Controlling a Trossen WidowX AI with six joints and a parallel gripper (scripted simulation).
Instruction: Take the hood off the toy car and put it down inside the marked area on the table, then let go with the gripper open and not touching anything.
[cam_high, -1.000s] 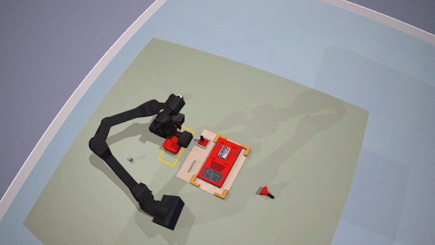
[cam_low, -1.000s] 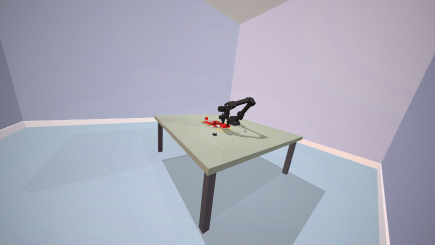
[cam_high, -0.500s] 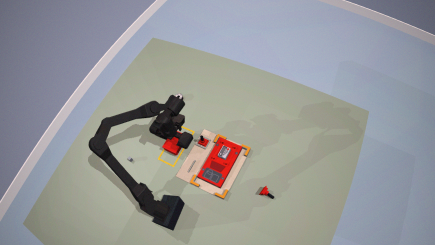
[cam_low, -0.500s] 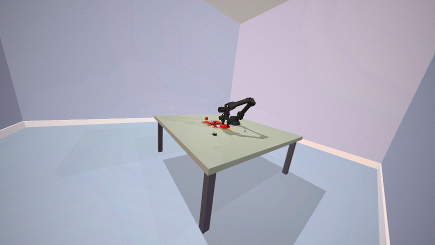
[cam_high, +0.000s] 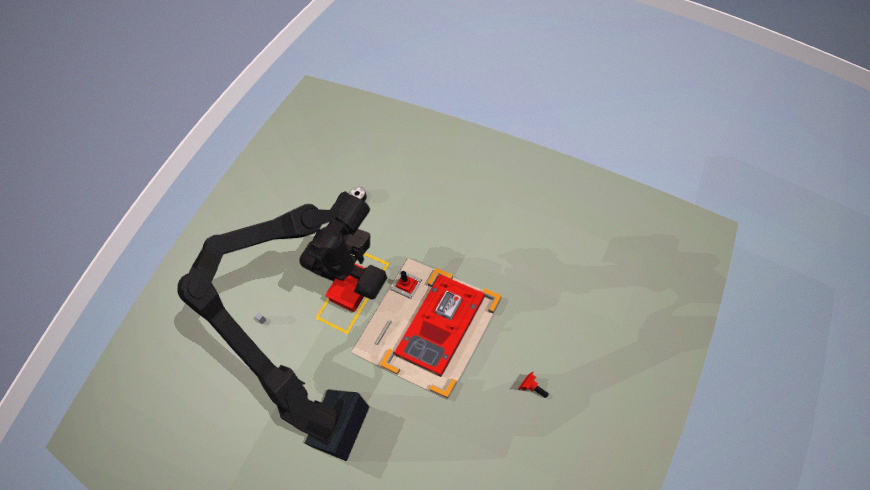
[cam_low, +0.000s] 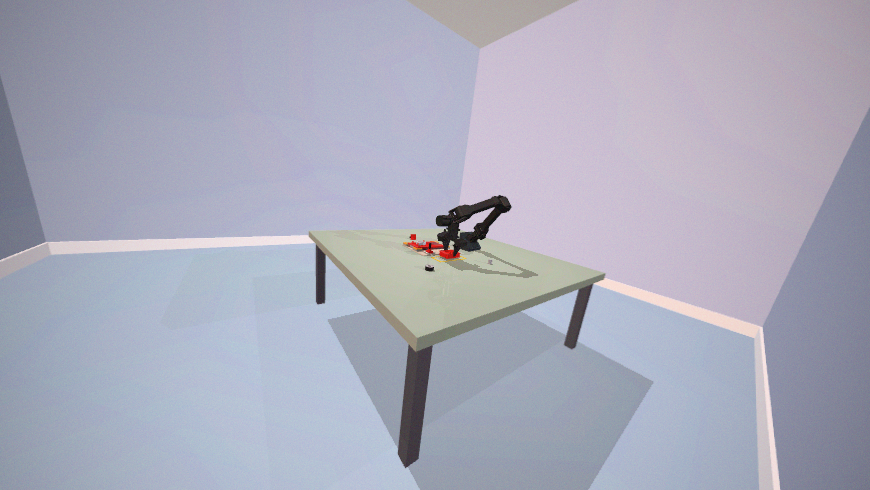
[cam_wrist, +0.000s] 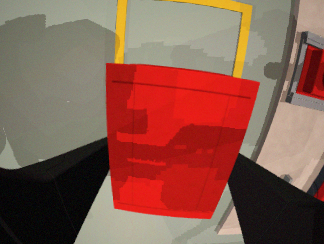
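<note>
The red hood (cam_high: 345, 293) (cam_low: 449, 255) (cam_wrist: 175, 107) is between the two black fingers of my gripper (cam_low: 451, 251) (cam_wrist: 171, 149), which is shut on its sides. The hood is low over the yellow outlined area (cam_high: 332, 325) (cam_wrist: 121, 30). The outline shows past the hood at both ends in the top view. I cannot tell whether the hood touches the table. The red toy car (cam_high: 459, 322) lies beside the area, its grey engine (cam_high: 448, 304) uncovered. In the top view the arm hides the fingertips and part of the hood.
The car's beige board (cam_high: 377, 310) (cam_wrist: 305, 135) carries orange corner brackets and a red switch (cam_high: 406, 283) (cam_wrist: 312, 75) close to the area. A black-and-white round piece (cam_high: 357, 192) (cam_low: 429, 267), a small grey block (cam_high: 260, 317) (cam_low: 490, 261) and a red piece with a black handle (cam_high: 532, 384) stand apart.
</note>
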